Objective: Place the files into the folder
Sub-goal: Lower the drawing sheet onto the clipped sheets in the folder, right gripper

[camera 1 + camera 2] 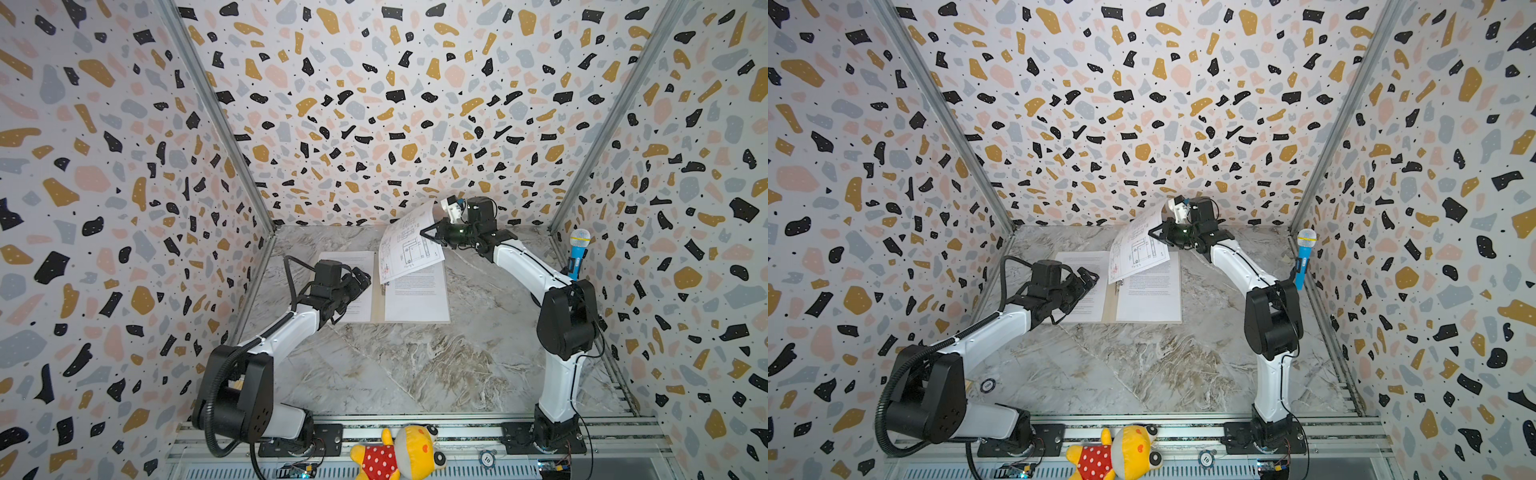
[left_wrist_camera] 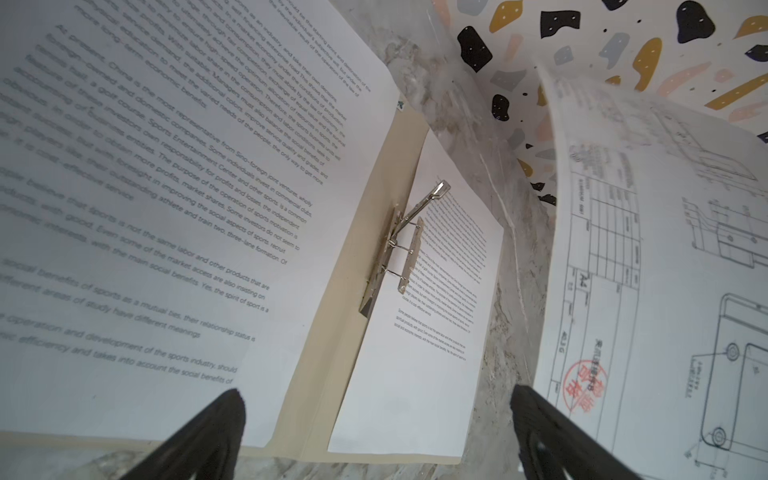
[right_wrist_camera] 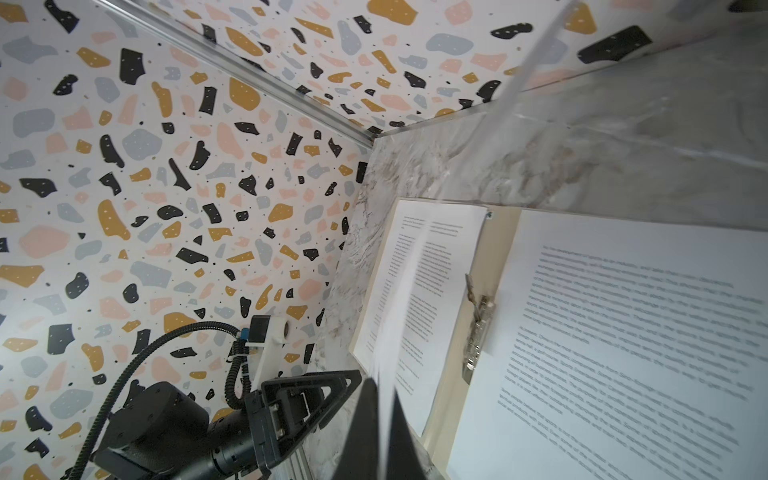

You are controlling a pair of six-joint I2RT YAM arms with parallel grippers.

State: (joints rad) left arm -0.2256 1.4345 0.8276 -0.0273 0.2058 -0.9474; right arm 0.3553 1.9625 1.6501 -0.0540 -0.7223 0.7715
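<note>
The beige folder (image 1: 377, 300) (image 1: 1109, 300) lies open on the marble table, its metal clip (image 2: 399, 245) (image 3: 478, 328) at the spine. One printed text file (image 1: 353, 259) (image 1: 1084, 266) rests on the folder's left half. A second text file (image 1: 415, 299) (image 1: 1148, 297) rests on the right half. The file with line drawings (image 1: 409, 245) (image 1: 1138, 249) (image 2: 665, 291) hangs tilted in the air over the folder's far right part. My right gripper (image 1: 424, 232) (image 3: 380, 386) is shut on that file's edge. Over the left text file, my left gripper (image 1: 362, 279) (image 2: 376, 392) is open and holds nothing.
A blue toy microphone (image 1: 577, 253) (image 1: 1304, 257) stands by the right wall. A yellow plush toy (image 1: 399, 453) (image 1: 1121, 455) lies on the front rail between the arm bases. Patterned walls close in the left, far and right sides.
</note>
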